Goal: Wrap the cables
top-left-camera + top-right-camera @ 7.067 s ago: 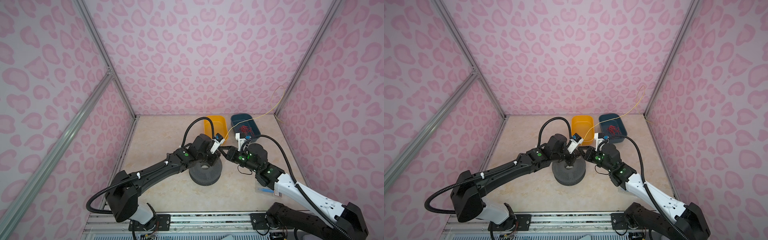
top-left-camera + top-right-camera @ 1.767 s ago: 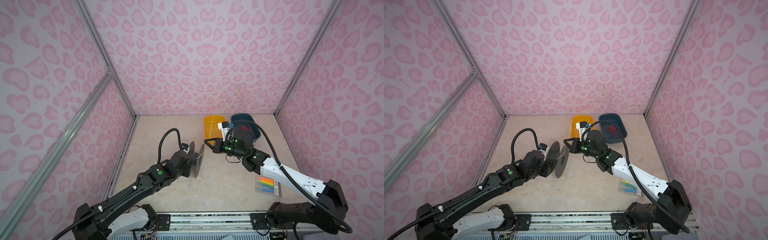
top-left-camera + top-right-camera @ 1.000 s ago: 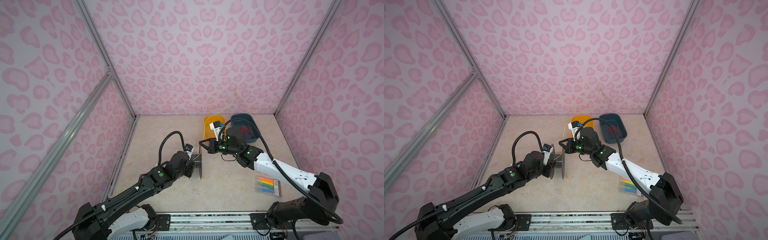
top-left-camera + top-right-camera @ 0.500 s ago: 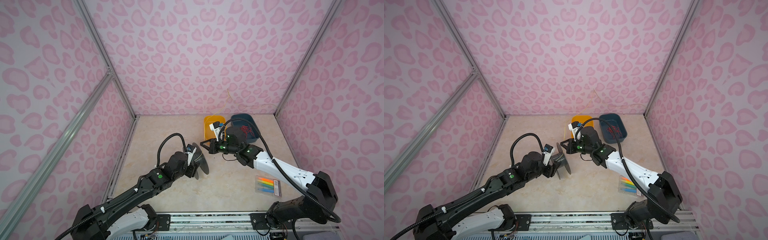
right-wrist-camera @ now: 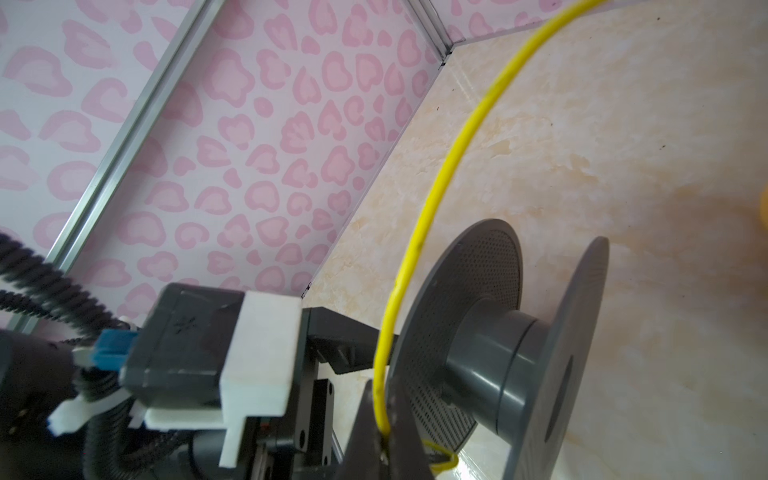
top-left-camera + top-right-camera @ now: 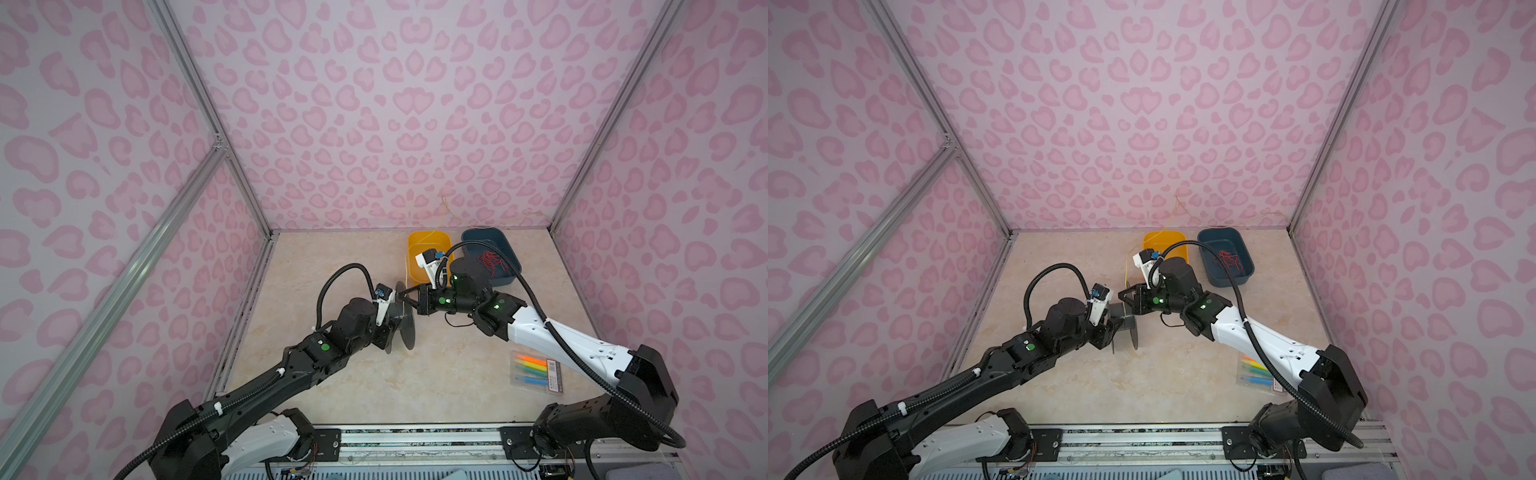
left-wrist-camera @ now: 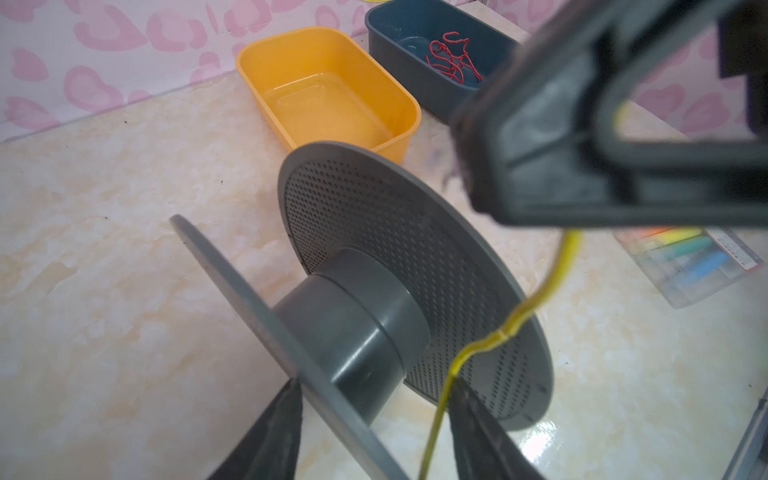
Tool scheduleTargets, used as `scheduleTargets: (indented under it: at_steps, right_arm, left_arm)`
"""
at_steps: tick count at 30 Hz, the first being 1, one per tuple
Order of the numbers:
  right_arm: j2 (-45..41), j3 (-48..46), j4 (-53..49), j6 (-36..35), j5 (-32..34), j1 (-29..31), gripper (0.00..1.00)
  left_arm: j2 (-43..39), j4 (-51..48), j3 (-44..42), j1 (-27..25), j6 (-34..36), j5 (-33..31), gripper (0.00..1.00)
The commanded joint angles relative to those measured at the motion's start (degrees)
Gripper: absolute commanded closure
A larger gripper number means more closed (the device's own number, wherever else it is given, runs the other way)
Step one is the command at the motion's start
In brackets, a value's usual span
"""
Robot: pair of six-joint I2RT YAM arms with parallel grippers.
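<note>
The yellow cable (image 6: pixel 405 266) rises from my right gripper (image 6: pixel 402 294), passes over the yellow bin and goes up the back wall. In the right wrist view that gripper (image 5: pixel 384 442) is shut on the cable (image 5: pixel 432 199) beside the spool's perforated flange. A grey spool (image 6: pixel 402 322) stands on edge mid-table in both top views (image 6: pixel 1126 326). My left gripper (image 7: pixel 376 384) is open. Its fingers (image 7: pixel 272 432) straddle the spool's near flange (image 7: pixel 257 316) below the bare hub. The cable (image 7: pixel 511 324) runs down along the other finger.
A yellow bin (image 6: pixel 428 259) and a blue bin (image 6: pixel 505 253) holding red wires (image 6: pixel 490 262) stand at the back, just behind my right arm. A clear pack of coloured markers (image 6: pixel 536 372) lies at the front right. Pink patterned walls enclose three sides.
The spool has swung from a tilted, face-up pose back onto its edge in front of my left gripper. My right gripper has closed on the cable near the spool.
</note>
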Motion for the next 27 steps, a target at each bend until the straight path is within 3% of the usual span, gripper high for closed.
scheduleTargets:
  at_steps: [1,5,11,21,27]
  right_arm:
    - [-1.18,0.83,-0.99,-1.38,1.55,-0.04,1.0]
    - [-1.74,1.57,-2.47,-1.78,2.3,0.0,1.0]
    - [-1.57,3.12,-5.06,-3.7,4.0,-0.29,1.0]
    - [-0.3,3.53,-4.41,-3.49,3.38,-1.33,1.0]
    - [0.45,4.07,-4.41,-3.63,2.75,-1.98,1.0]
  left_arm:
    - [1.41,1.76,1.43,0.35,2.38,1.63,0.52]
    - [2.74,1.69,1.42,1.12,2.61,0.89,0.59]
    - [4.98,2.9,2.35,2.14,3.74,-1.24,0.79]
    - [8.74,2.47,3.3,2.43,1.72,-0.34,0.81]
    - [7.75,-0.69,3.92,2.44,-3.44,-0.15,0.69]
